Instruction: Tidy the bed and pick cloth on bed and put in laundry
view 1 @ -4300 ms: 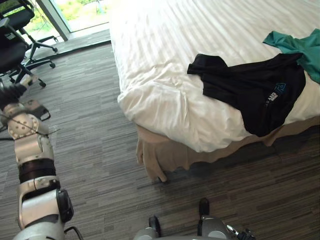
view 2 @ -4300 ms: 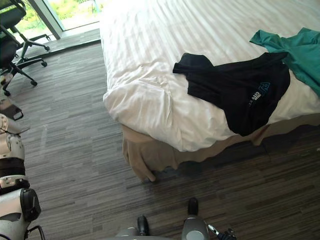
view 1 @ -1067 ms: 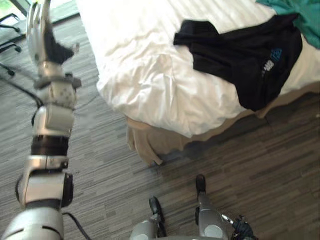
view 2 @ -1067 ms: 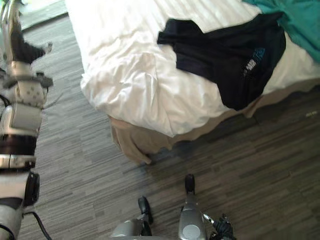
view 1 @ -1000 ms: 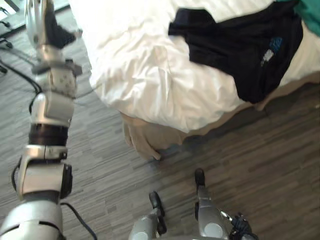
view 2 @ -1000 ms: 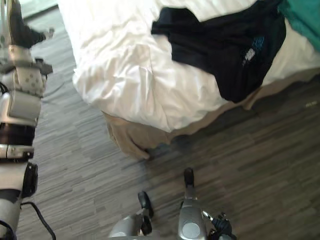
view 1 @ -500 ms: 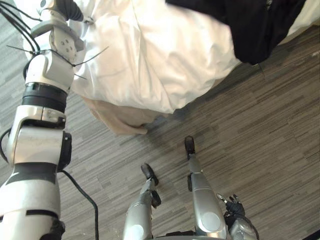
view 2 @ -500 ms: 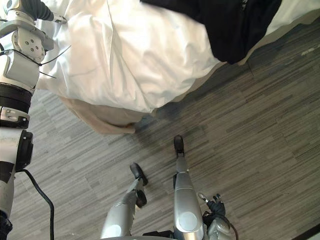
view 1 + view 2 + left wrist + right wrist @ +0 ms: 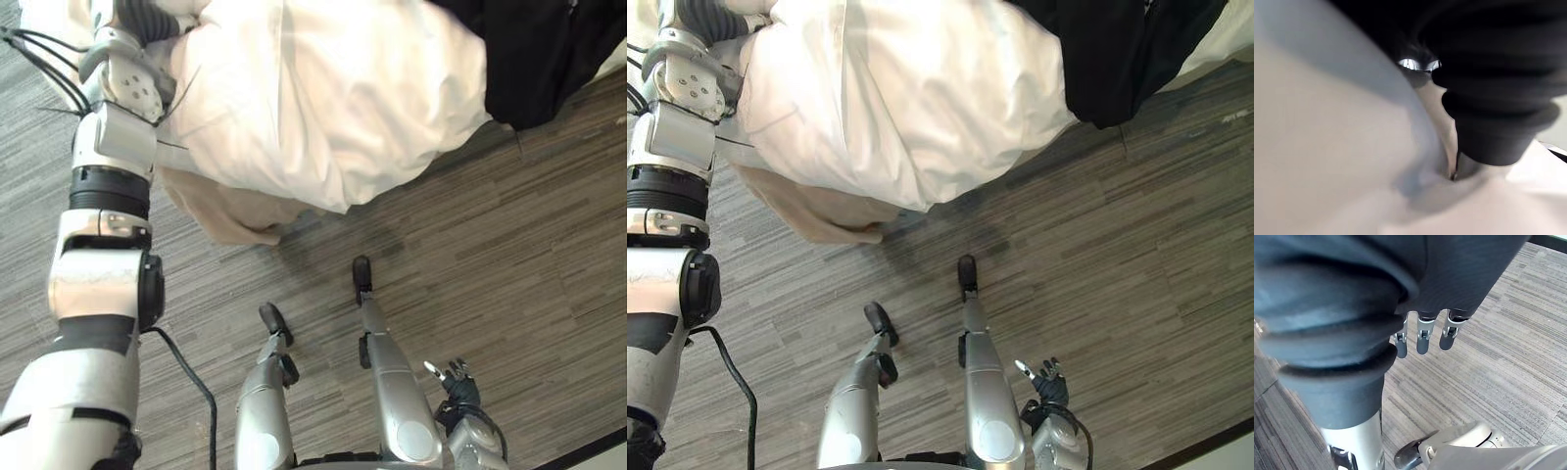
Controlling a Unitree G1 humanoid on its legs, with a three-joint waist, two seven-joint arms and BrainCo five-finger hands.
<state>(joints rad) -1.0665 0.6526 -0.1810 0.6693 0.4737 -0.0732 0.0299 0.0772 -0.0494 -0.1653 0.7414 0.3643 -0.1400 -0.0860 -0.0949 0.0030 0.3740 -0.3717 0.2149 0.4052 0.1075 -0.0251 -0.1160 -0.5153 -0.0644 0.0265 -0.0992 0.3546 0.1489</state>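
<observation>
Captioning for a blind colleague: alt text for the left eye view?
The left hand is at the corner of the white duvet, above a beige bed skirt. A black garment hangs over the bed's edge; the right hand hangs open over the carpet.

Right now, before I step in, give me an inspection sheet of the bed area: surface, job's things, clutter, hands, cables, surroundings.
surface: white fabric duvet, rumpled at the bed's corner, hanging over a beige bed skirt.
job's things: black cloth garment on the duvet, part drooping over the bed's edge.
clutter: nothing seen.
hands: left hand at the duvet's corner, against the cloth; right hand low by the robot's side, fingers straight, empty.
cables: black cable hanging from the left arm, thin black wires near the left wrist.
surroundings: grey striped carpet floor.
</observation>
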